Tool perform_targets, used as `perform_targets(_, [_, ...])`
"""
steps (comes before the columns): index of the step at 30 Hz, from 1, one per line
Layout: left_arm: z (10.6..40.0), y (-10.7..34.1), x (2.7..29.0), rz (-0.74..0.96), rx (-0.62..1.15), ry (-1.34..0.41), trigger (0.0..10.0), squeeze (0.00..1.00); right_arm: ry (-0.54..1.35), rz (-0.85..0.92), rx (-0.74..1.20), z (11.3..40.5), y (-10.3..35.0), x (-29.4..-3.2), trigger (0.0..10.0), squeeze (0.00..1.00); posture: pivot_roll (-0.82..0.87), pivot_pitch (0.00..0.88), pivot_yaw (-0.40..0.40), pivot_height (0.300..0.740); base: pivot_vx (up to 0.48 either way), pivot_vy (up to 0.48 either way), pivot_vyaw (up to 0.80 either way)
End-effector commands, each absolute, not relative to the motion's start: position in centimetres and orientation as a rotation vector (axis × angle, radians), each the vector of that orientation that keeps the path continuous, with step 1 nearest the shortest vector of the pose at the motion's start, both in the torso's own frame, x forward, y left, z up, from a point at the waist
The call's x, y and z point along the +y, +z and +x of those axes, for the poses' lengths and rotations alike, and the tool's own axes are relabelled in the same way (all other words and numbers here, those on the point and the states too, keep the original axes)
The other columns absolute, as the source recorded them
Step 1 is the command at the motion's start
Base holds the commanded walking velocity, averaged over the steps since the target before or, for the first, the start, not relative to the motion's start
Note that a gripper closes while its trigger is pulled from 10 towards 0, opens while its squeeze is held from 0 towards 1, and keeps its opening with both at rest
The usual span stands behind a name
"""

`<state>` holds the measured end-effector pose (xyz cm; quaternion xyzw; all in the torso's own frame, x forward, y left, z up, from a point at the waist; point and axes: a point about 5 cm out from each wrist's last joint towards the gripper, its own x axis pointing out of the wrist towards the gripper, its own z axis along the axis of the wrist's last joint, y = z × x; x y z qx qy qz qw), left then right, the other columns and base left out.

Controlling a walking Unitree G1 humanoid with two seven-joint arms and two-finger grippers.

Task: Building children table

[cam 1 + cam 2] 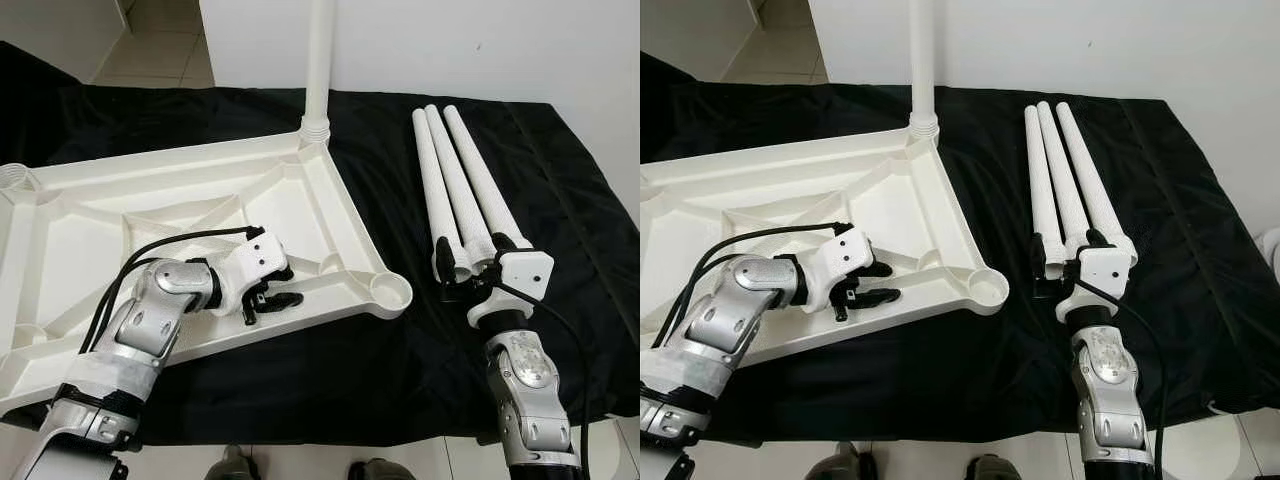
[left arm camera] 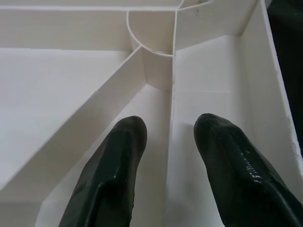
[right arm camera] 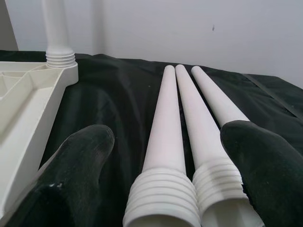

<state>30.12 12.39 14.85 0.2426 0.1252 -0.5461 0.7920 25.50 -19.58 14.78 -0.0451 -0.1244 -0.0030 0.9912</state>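
Three loose legs [image 1: 458,180] | right pincer [image 1: 468,283] open astride | black cloth [image 1: 400,340] beneath

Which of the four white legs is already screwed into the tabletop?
The upright white plastic leg standing in the far corner socket of the upturned white tabletop; the other three legs lie loose on the black cloth.

The left silver arm bends inward at the elbow; its left gripper of two long black fingers [image 1: 272,292] is parted. The right silver arm extends straight forward; its right gripper [image 1: 1072,270] is spread wide.
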Motion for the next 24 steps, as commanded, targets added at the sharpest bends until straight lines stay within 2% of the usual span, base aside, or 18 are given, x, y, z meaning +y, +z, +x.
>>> perform_targets(1, [30.4, 15.4, 12.6, 0.502, 0.265, -1.165, 10.0, 0.00, -0.003, -0.087, -0.233, 25.4, 14.5, -19.5, 10.0, 0.00, 0.04, 0.085, -0.013, 0.740, 0.000, 0.000, 0.00])
perform_targets(6, [30.7, 16.0, 12.4, 0.481, 0.244, -1.159, 10.0, 0.00, -0.002, -0.087, -0.233, 25.5, 14.5, -19.6, 10.0, 0.00, 0.04, 0.084, -0.015, 0.740, 0.000, 0.000, 0.00])
perform_targets(17, [26.9, 14.7, 12.0, 0.524, 0.287, -1.397, 10.0, 0.00, 0.004, -0.087, -0.231, 25.6, 14.4, -19.5, 10.0, 0.00, 0.04, 0.079, -0.020, 0.740, 0.000, 0.000, 0.00])
perform_targets(24, [26.3, 14.3, 12.4, 0.557, 0.303, -1.438, 10.0, 0.00, 0.012, -0.086, -0.230, 25.8, 14.4, -19.3, 10.0, 0.00, 0.05, 0.074, -0.025, 0.740, 0.000, 0.000, 0.00])
